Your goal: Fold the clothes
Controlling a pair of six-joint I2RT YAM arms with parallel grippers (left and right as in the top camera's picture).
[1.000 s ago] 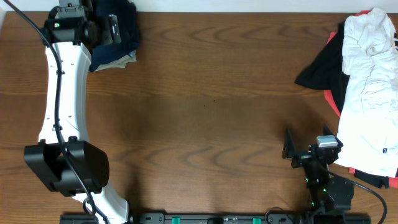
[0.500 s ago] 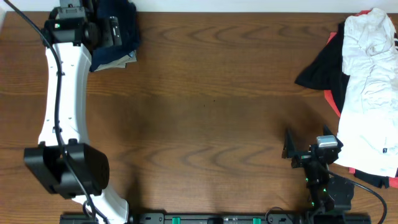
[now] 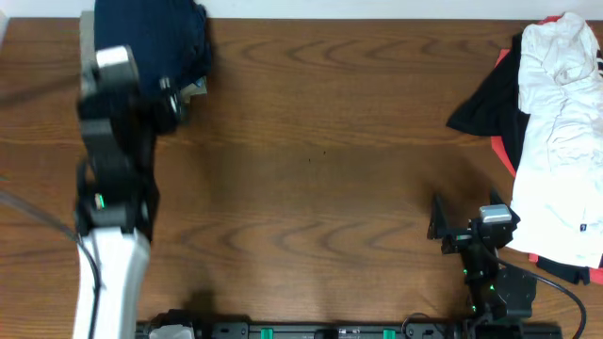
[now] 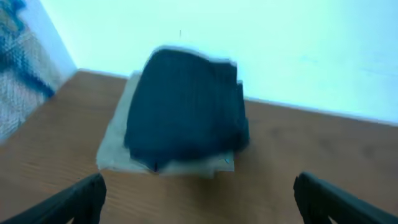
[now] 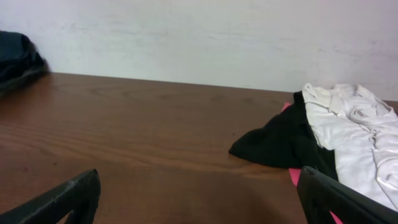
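The dark navy shorts (image 3: 151,38) lie folded in a compact bundle at the table's far left corner, on top of a folded tan garment (image 3: 196,88). In the left wrist view the shorts (image 4: 183,106) rest on the tan garment (image 4: 115,155), a short way ahead of my fingers. My left gripper (image 3: 172,97) is open and empty, just in front of the bundle and blurred by motion; its fingertips (image 4: 199,199) are wide apart. My right gripper (image 3: 438,226) is open and empty over bare table at the front right (image 5: 199,199). The shorts also show far off in the right wrist view (image 5: 15,59).
A heap of white, black and red garments (image 3: 556,141) lies along the right edge of the table, and also shows in the right wrist view (image 5: 348,130). A pale wall runs along the table's far edge.
My left arm has pulled back from the far left corner toward the front of the table. The navy shorts, partly covered by the gripper before, now lie less covered on the tan garment. The right arm has not moved.
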